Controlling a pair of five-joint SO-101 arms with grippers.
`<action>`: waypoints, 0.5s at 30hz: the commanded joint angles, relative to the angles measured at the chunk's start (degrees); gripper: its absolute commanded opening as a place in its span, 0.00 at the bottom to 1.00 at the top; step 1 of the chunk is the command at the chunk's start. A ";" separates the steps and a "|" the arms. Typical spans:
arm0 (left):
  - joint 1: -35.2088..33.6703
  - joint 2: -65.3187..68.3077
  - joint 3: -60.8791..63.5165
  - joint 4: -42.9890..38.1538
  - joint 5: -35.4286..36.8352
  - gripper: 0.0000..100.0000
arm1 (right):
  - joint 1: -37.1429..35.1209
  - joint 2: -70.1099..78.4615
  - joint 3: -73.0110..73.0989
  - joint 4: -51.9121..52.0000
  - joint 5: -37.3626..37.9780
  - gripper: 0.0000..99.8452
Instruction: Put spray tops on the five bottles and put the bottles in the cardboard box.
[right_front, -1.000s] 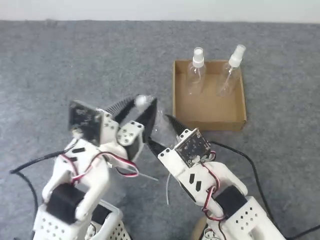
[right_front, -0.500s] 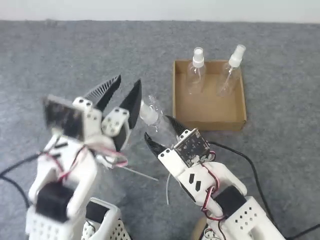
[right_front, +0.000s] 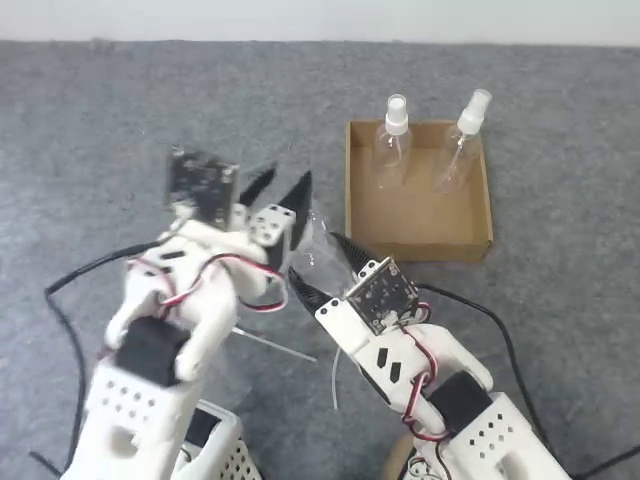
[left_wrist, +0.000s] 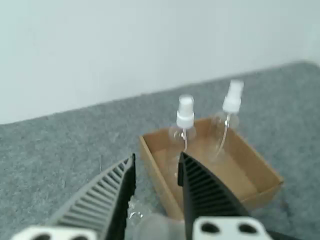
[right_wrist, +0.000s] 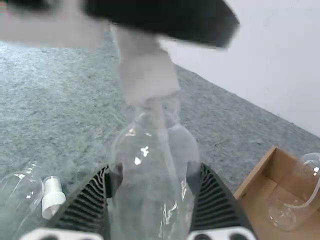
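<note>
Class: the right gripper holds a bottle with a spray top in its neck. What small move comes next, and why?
Probably the left gripper should twist the spray top tight: it sits right at the top, while the right gripper clamps the bottle steady.

Bright, even light — faint shadows, small glints on the bottle (right_wrist: 152, 155).

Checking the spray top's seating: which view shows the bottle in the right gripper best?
The right wrist view: the clear bottle is close up in the right gripper, with the white spray top on its neck. The high view shows a glimpse between the arms; the left wrist view shows a blurred bit.
</note>
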 joint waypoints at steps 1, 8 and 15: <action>0.26 1.85 -0.22 -3.25 -1.49 0.12 | 0.31 -1.63 -0.88 -0.48 -0.70 0.01; 0.09 1.76 -7.78 -2.81 -2.99 0.13 | 0.31 -1.63 -0.88 -0.22 -0.70 0.01; -7.12 -2.73 -18.95 9.14 -3.52 0.13 | 0.31 -1.63 -0.79 -0.22 -0.70 0.01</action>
